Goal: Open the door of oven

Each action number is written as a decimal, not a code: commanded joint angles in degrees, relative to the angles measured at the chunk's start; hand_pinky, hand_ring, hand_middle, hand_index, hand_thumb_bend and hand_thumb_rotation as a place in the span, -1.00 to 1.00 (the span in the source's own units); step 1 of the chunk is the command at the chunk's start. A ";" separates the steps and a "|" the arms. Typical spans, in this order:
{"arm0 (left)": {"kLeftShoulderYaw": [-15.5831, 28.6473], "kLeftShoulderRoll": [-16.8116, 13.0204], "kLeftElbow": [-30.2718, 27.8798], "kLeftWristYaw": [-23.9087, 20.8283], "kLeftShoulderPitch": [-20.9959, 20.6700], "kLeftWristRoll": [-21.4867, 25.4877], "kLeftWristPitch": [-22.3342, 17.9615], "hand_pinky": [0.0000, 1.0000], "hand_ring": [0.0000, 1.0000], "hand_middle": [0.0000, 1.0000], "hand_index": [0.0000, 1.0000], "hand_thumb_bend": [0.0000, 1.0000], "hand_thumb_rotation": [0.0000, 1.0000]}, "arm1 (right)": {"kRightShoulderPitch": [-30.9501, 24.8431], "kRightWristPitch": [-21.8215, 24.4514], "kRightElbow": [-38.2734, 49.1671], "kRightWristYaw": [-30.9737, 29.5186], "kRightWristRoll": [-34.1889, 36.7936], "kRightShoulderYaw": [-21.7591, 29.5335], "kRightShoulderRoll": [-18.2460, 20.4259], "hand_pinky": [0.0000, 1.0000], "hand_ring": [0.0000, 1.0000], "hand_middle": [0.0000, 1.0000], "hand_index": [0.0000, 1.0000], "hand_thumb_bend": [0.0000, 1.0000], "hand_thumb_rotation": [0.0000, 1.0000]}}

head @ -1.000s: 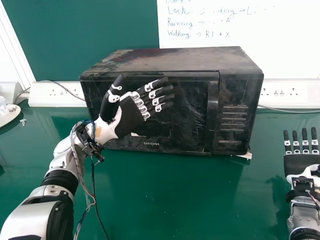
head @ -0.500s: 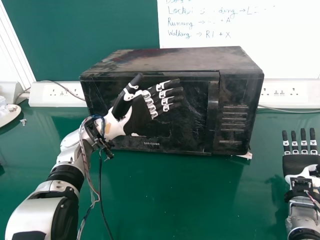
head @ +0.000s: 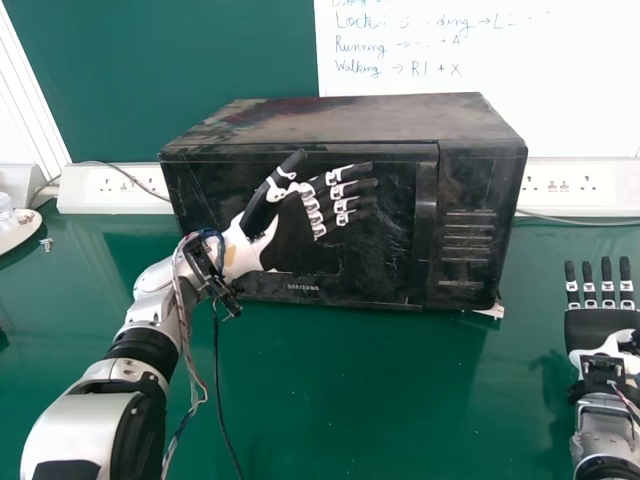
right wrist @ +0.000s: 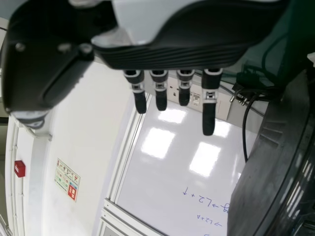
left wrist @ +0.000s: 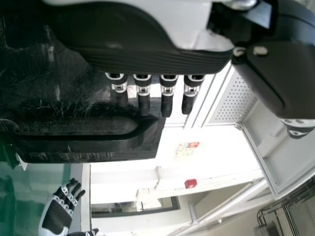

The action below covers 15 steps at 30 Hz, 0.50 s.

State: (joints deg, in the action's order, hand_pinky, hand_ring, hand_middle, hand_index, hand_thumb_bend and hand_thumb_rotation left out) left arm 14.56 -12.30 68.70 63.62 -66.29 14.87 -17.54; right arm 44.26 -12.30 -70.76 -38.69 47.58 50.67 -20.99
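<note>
The boxy black oven (head: 350,115) is set on the green table (head: 350,400). The left robot hand (head: 290,235) is held straight-fingered before its scuffed door (head: 388,255), the right robot hand (head: 595,325) likewise unclenched. The upright black handle (head: 425,225) is best hooked (a stiff latch is likely).

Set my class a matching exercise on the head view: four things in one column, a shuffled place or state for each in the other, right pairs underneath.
Things
1. left hand
2. right hand
3. door handle
4. whiteboard

Places and states
A. behind the oven, bearing handwriting
B. at the head view's right edge, fingers straight
C. in front of the door, fingers extended
D. upright, along the right-hand side of the closed door

Right pairs: 1-C, 2-B, 3-D, 4-A
</note>
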 commanded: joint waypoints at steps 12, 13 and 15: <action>-2.03 0.94 2.37 -4.89 -1.20 -3.67 -0.01 0.54 0.90 0.99 0.93 0.93 0.85 | 0.90 -0.40 0.43 -0.85 0.52 0.26 0.51 1.00 1.00 1.00 0.99 1.00 0.76; -2.22 1.06 2.40 -5.18 -1.17 -3.86 -0.22 0.53 0.90 0.99 0.92 0.93 0.85 | 0.88 -0.50 0.42 -0.89 0.48 0.23 0.52 1.00 1.00 1.00 0.99 1.00 0.75; -2.63 1.25 2.49 -5.88 -1.10 -4.39 -0.62 0.51 0.89 0.97 0.92 0.94 0.86 | 0.88 -0.39 0.38 -0.74 0.51 0.25 0.49 1.00 1.00 1.00 0.98 1.00 0.74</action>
State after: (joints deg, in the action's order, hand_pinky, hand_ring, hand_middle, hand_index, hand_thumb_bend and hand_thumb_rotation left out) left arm 12.55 -11.24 70.51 58.27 -66.50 11.26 -17.67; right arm 44.26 -12.31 -70.68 -38.77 47.80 50.69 -20.90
